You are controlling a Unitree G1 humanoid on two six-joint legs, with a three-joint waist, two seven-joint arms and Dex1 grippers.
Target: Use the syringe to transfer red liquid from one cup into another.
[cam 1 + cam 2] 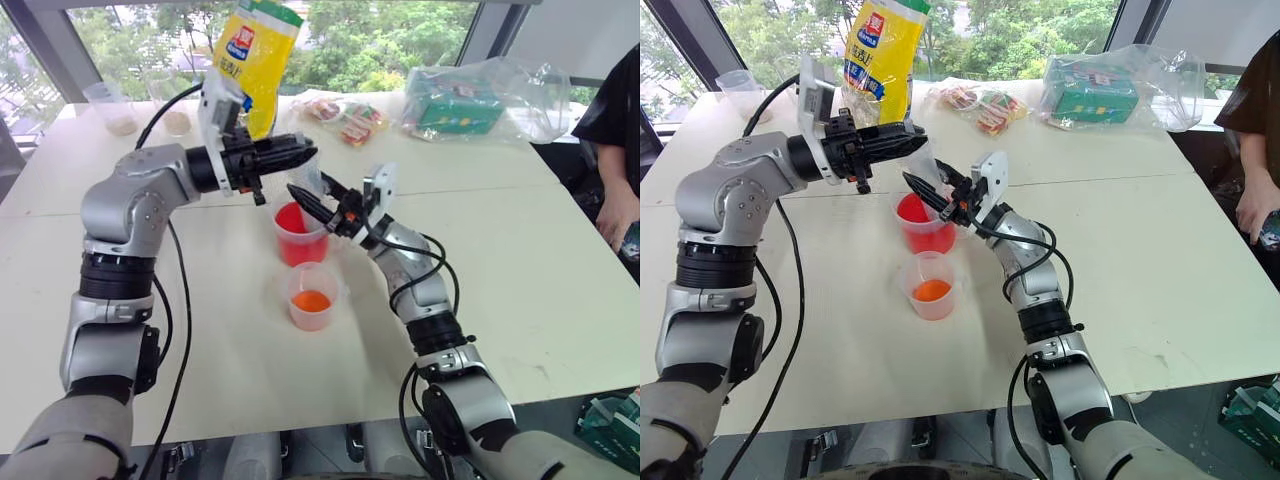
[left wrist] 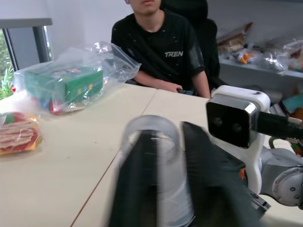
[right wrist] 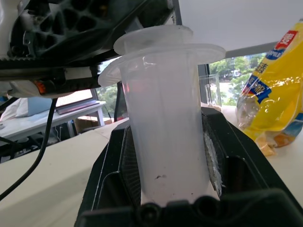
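Syringe (image 3: 166, 118) upright above the larger red cup (image 1: 299, 236), barrel pinched in right gripper (image 1: 318, 203); left gripper (image 1: 296, 152) closing on its plunger top. Smaller orange-red cup (image 1: 313, 297) just in front of the red cup.

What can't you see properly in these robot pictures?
- Syringe tip: in the right wrist view, hidden behind the right gripper.
- Plunger top: in the left wrist view, blurred between the left gripper's fingers.
- Liquid inside the syringe: too cloudy to tell.
- Grains in the far cups: too small in the eye views.
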